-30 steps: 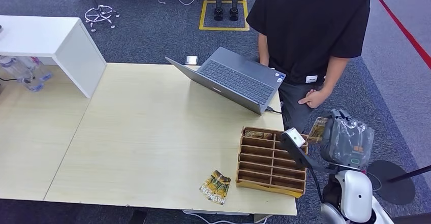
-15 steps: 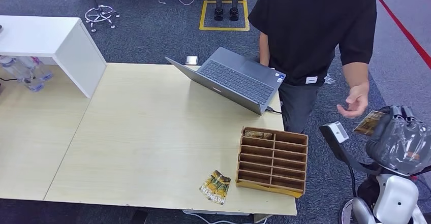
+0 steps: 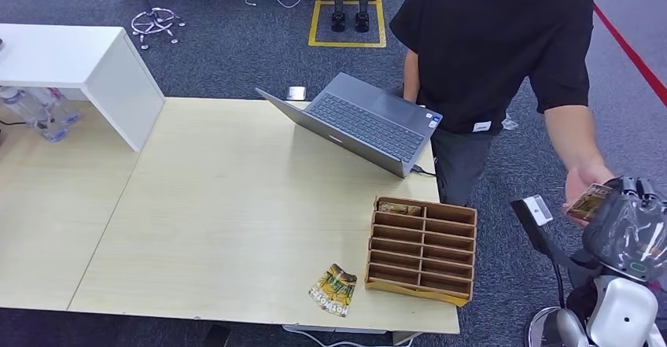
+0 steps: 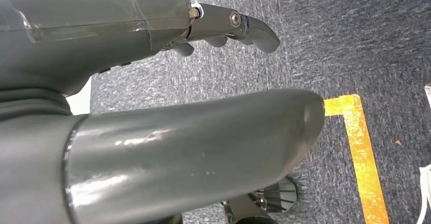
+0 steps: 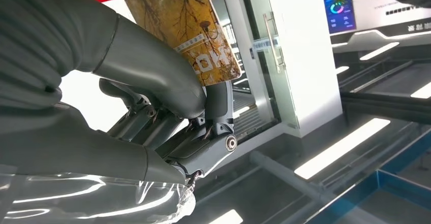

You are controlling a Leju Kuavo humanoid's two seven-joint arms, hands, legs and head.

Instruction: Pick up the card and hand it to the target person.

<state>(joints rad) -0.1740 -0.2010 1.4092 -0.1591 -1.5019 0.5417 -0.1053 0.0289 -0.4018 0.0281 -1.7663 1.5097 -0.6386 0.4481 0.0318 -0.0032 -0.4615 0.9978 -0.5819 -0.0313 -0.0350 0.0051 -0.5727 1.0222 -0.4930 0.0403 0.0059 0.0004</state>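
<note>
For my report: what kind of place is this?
Probably an office or robot test lab: grey carpet floor with yellow tape marking, a wooden table and an open laptop.

At the head view's lower right, the robot's glossy white rounded forearm shell (image 3: 625,311) met a grey right hand (image 3: 629,225) under clear plastic film; the left hand (image 4: 152,107) had a thick smooth thumb and silver screws.

The card (image 5: 185,18) runs off the right wrist picture's edge, its printed lettering partly covered by the right hand (image 5: 152,97). The person's hand (image 3: 580,186) lies half behind that card (fingers unclear) — the head cut off above.
</note>
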